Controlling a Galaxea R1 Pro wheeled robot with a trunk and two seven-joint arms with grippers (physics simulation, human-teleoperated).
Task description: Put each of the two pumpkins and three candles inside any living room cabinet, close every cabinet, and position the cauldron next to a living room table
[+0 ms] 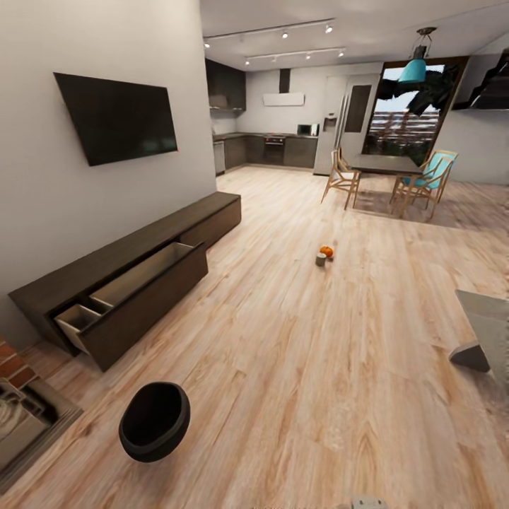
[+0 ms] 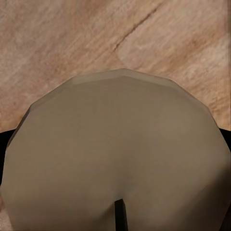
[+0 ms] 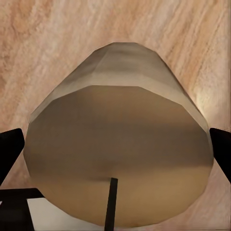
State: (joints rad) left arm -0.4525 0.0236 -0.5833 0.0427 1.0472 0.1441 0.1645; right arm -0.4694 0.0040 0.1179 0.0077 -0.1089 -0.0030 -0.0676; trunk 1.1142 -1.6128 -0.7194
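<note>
Gripping a candle (image 2: 120,154) each, both arms point floorward.

An open-plan home: a living room with a wall-mounted television (image 1: 116,116) above a long low wooden cabinet (image 1: 134,272), plank flooring (image 1: 318,367), a dining table (image 1: 385,165) with chairs (image 1: 341,178), and a kitchen (image 1: 272,145) with dark units at the far end
</note>
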